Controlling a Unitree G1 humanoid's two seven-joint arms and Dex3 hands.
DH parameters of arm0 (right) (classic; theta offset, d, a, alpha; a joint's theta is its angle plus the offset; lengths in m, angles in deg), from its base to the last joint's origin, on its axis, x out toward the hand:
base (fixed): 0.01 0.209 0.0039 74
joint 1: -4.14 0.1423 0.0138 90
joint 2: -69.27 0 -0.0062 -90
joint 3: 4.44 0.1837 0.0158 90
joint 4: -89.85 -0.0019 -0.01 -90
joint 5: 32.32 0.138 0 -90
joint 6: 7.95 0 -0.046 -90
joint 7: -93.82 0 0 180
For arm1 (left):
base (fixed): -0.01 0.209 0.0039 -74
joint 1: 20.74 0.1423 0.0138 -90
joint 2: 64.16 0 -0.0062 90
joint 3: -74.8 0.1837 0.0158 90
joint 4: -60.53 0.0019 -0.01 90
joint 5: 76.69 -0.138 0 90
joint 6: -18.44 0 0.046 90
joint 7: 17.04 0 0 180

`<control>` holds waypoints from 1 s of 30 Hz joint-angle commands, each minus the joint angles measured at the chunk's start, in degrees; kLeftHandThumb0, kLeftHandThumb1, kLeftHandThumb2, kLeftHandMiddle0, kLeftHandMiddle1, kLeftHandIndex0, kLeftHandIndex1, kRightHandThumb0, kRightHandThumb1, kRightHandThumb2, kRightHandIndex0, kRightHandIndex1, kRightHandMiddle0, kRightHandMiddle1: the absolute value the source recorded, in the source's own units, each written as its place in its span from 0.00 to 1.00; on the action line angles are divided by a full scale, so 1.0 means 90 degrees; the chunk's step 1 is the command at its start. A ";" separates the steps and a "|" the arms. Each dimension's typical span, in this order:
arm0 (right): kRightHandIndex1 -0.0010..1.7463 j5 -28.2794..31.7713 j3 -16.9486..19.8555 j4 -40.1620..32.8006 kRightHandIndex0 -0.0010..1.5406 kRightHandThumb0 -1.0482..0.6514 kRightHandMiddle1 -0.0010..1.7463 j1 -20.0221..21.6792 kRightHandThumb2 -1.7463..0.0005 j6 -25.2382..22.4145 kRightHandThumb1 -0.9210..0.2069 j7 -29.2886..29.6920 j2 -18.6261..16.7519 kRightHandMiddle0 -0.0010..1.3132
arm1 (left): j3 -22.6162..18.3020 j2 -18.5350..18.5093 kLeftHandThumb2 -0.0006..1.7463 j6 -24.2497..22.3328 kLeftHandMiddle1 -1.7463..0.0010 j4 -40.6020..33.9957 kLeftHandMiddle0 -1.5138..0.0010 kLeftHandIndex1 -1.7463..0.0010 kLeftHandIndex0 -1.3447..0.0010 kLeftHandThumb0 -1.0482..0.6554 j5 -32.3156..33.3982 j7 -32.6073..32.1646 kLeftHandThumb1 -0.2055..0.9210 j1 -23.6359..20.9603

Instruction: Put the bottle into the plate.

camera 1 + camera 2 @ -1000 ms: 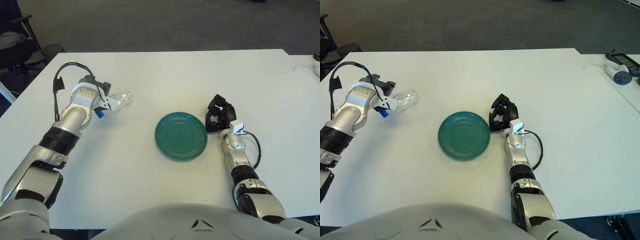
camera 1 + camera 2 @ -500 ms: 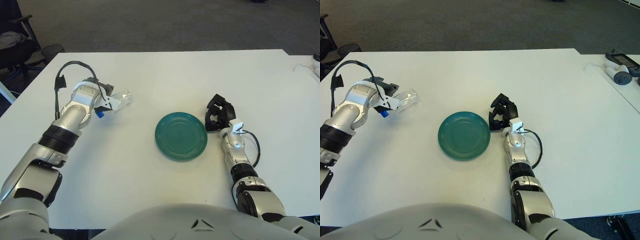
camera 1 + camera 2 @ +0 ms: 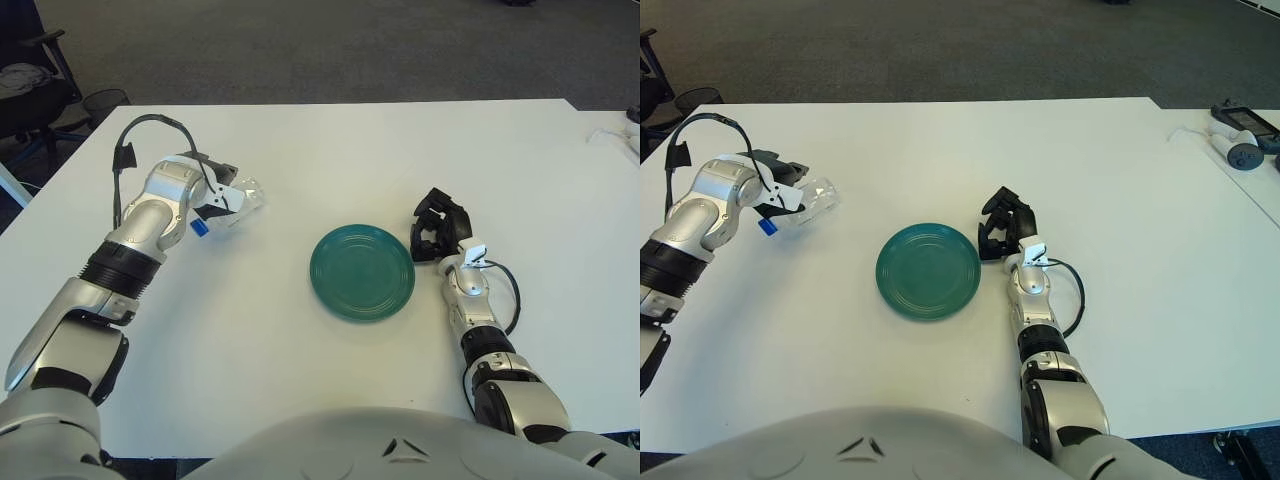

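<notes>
One clear plastic bottle (image 3: 232,204) with a blue cap matters here, and we are reaching around it with our open left hand (image 3: 212,196) at about ten o'clock on the white table (image 3: 330,150). It lies near-horizontal, cap toward our wrist, base aimed at two o'clock. The green plate (image 3: 362,271) sits well apart at four o'clock from it. Our right hand (image 3: 438,232), fingers curled and holding nothing, rests just beside the plate's three o'clock edge. We judge getting our left hand around the bottle to grip it comes next.

clear bottle (image 3: 236,200) with blue cap, teal plate (image 3: 362,272), white table (image 3: 330,150)
</notes>
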 commanded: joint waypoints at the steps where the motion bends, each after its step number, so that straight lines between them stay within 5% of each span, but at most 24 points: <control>1: 0.94 -0.0045 -0.0056 0.0808 0.59 0.61 0.99 -0.0850 0.03 -0.0688 0.85 0.0164 -0.0210 0.50 | 0.0029 0.0037 0.53 0.0104 0.97 0.0293 0.93 1.00 1.00 0.00 0.0207 -0.0321 1.00 -0.0178; 30: 0.88 -0.0021 -0.0089 0.0865 0.62 0.61 1.00 -0.0906 0.06 -0.0659 0.84 0.0306 -0.0180 0.49 | 0.0531 0.0381 0.59 0.0506 0.90 0.2112 0.84 1.00 1.00 0.00 0.0920 -0.1022 1.00 -0.0867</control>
